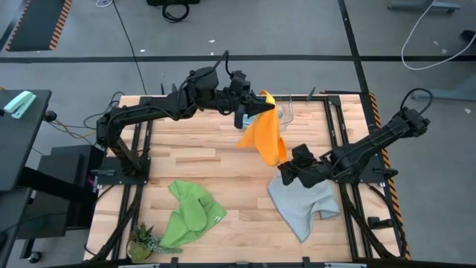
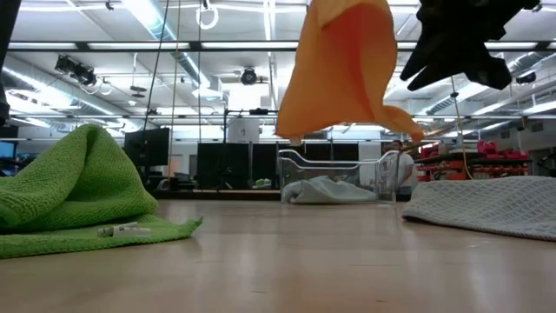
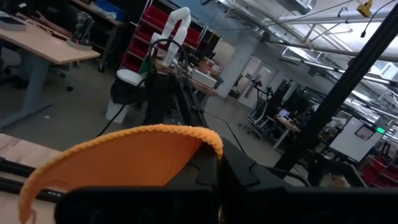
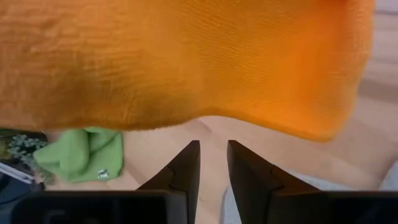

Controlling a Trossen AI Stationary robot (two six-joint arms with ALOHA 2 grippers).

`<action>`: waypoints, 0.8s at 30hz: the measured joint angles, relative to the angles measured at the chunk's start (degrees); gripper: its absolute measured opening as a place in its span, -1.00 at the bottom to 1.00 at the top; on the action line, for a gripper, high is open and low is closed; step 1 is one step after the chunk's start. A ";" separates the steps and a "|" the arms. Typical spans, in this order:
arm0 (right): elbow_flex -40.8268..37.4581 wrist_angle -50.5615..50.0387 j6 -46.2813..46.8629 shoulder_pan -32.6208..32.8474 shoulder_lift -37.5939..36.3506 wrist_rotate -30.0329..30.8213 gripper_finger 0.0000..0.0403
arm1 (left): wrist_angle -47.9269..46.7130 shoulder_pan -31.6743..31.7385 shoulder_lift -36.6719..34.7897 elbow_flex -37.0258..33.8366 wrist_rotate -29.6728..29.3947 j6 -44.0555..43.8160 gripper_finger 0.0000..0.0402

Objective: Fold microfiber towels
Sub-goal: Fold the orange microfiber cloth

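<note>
None of the towels that can be seen has been folded flat yet, so most of the task is judged to remain. The tabletop (image 1: 223, 156) carries two loose cloths. The grey towel (image 1: 303, 205) is spread in a rumpled sheet directly beneath the right gripper (image 1: 285, 176). The green towel (image 1: 190, 214) is heaped in a crumpled mound well apart from both grippers, toward the near left corner beside a small plant (image 1: 143, 241).

The orange towel (image 1: 266, 134) is the one being worked: it is lifted off the tabletop, pinched at an upper corner by the clenched left gripper (image 1: 251, 110) and left hanging below and to the right of it. Its lower edge hangs just above the right gripper, whose fingers (image 4: 186, 165) are parted by a narrow gap with nothing between them; a second corner is not yet gripped.

A clear bin (image 2: 334, 176) stands behind the hanging cloth, near the left gripper, and something pale blue is seen inside it, possibly the fourth towel; whether it is folded cannot be told.
</note>
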 joint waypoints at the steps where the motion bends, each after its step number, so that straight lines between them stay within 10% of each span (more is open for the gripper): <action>1: 0.57 -0.01 -0.93 -0.06 0.25 0.29 -0.57 | 0.06 0.12 0.00 0.00 0.00 0.00 -0.99; 24: 10.93 -5.39 -14.50 -7.04 8.65 4.13 -0.57 | 1.27 1.50 0.00 0.00 -0.02 -1.07 -0.98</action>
